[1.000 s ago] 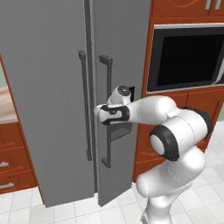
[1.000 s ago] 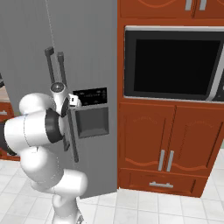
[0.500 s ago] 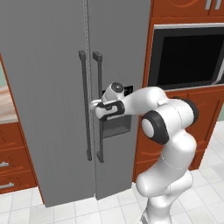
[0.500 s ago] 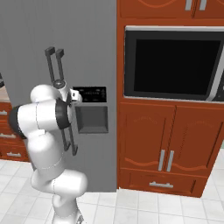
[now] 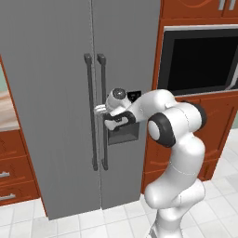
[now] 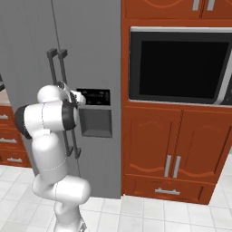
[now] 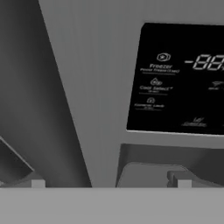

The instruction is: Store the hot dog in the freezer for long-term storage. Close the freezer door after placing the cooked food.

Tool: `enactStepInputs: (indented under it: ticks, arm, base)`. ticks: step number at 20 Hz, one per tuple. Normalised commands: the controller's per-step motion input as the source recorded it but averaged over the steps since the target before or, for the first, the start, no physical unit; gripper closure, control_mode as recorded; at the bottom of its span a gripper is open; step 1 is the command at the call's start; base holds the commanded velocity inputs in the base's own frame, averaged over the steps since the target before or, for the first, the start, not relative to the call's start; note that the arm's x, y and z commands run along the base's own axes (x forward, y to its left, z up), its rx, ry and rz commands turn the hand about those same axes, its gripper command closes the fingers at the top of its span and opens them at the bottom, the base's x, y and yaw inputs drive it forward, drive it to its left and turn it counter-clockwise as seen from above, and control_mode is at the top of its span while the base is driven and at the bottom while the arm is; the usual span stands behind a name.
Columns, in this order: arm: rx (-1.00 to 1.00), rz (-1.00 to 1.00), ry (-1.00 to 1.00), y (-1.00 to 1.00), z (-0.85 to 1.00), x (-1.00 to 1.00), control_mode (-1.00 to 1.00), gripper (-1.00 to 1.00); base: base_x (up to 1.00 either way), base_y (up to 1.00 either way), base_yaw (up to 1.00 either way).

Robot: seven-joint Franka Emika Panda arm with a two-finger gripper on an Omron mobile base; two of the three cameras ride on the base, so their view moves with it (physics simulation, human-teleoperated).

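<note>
the freezer door [image 5: 123, 69] looks fully shut on the freezer, the gripper [image 5: 101, 109] is spread wide and empty at its dark handle [image 5: 102, 111], and the hot dog is presumably inside, so little seems left.

This is a home kitchen, rendered rather than filmed. The hand [image 5: 98, 109] sits right at a tall grey two-door fridge [image 5: 51, 69], against the long dark vertical handles [image 5: 101, 111] at the seam between the doors. Just beside the hand, on the freezer door [image 5: 123, 60], is a dark dispenser panel [image 7: 179, 78] printed with "Freezer" and other control labels. Farther out from the hand, past the fridge's edge, a dark built-in oven [image 6: 179, 68] is set into reddish-brown wooden cabinets [image 6: 167, 154] with metal pulls. Below the hand lies a pale tiled floor [image 6: 158, 217].
</note>
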Motion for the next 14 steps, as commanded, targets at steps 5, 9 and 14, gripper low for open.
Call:
enactStepInputs:
  ticks: [5, 9, 14]
  arm:
    - [-0.05, -0.26, 0.00, -0.01, 0.00, 0.51, -1.00, -1.00]
    - [-0.04, -0.16, 0.00, 0.00, 0.00, 0.62, -1.00, -1.00]
    - [0.00, 0.00, 0.00, -0.36, 0.00, 0.58, -1.00, -1.00]
  base:
    - [0.00, 0.00, 0.00]
    - [0.00, 0.00, 0.00]
    - [0.00, 0.00, 0.00]
